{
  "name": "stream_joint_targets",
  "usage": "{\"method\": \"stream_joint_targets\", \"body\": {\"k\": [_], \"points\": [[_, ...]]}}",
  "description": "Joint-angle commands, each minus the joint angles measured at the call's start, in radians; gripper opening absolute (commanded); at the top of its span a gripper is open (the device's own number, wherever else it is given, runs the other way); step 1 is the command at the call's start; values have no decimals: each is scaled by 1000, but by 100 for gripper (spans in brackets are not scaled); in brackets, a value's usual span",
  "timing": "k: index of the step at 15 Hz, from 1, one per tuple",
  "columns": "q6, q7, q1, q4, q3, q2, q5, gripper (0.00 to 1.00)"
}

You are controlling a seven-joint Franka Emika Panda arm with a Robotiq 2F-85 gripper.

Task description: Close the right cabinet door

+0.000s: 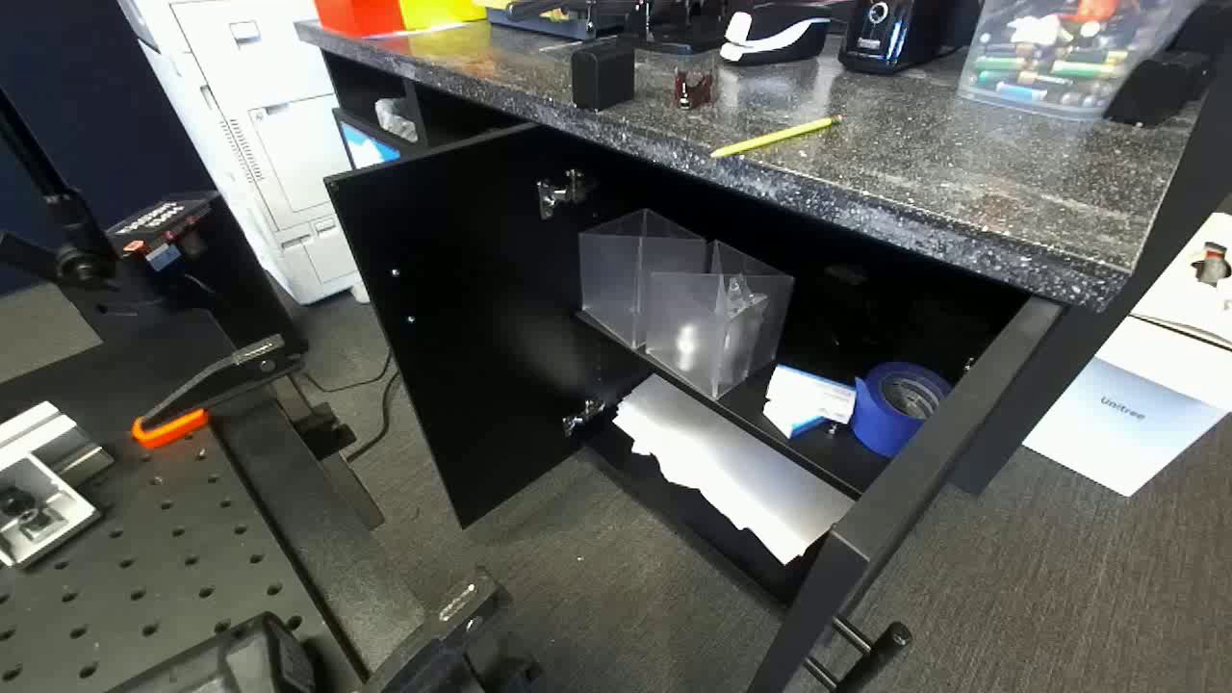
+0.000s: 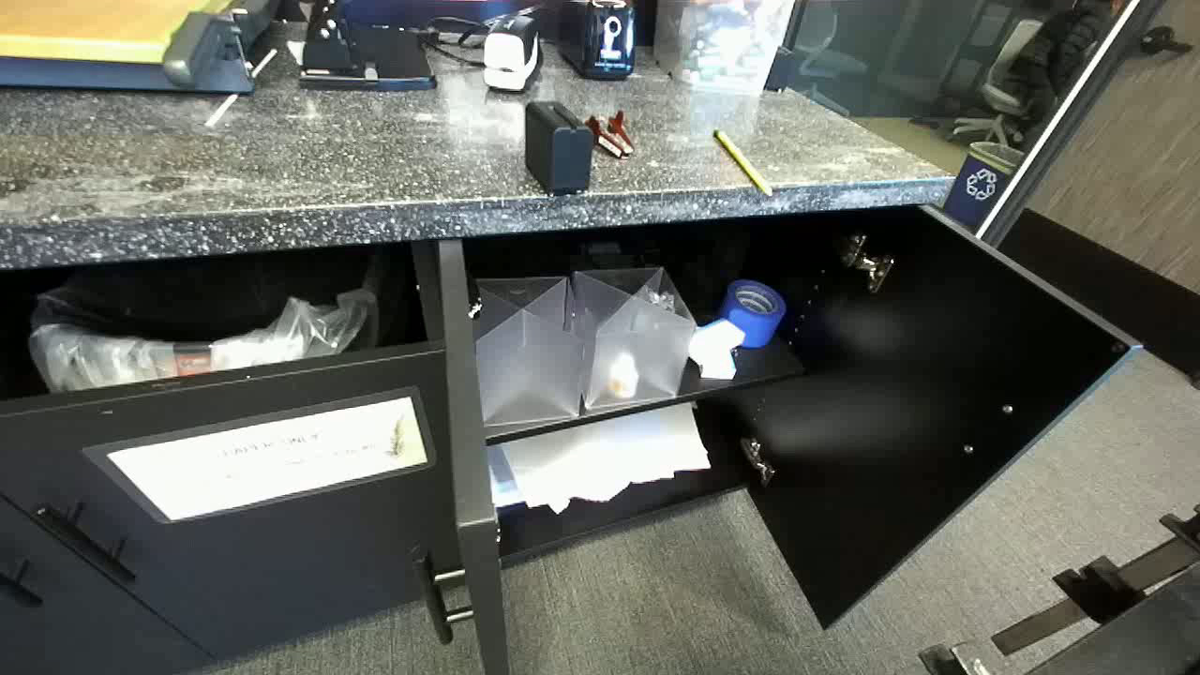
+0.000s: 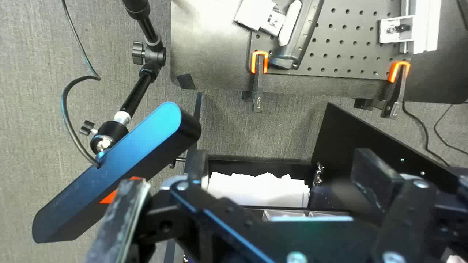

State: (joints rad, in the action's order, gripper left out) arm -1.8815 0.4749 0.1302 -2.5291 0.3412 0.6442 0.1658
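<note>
The right cabinet door (image 1: 924, 462) is a matte-black panel that stands open, nearly edge-on in an exterior view, with a black bar handle (image 1: 874, 659). Its inner face with metal hinges shows in an exterior view (image 2: 956, 403). In the wrist view it is a thin dark edge (image 3: 197, 105), partly hidden by a camera and the gripper. The matching left door (image 1: 452, 318) is also open; it shows at the right in the wrist view (image 3: 340, 146). My gripper (image 3: 283, 164) is open and empty, over the cabinet front between the doors in the wrist picture. Neither exterior view shows it.
A blue camera on a stand (image 3: 124, 168) is beside the right door's edge. A table (image 3: 215, 58) with orange clamps stands opposite the cabinet. Inside are clear holders (image 1: 674, 298), white paper (image 1: 731, 462) and blue tape (image 1: 885, 414). The countertop (image 1: 924, 183) overhangs the opening.
</note>
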Motion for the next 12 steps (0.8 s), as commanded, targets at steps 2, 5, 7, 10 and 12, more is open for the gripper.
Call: {"method": "stream_joint_targets", "body": {"k": [2, 5, 7, 10, 12], "points": [[1, 4, 8, 3, -7, -1, -5, 100], [1, 4, 8, 3, -7, -1, -5, 100], [1, 4, 8, 3, -7, -1, -5, 100], [-38, -21, -5, 38, -15, -88, -2, 100], [-85, -38, -15, 90, -18, -187, -9, 100]]}}
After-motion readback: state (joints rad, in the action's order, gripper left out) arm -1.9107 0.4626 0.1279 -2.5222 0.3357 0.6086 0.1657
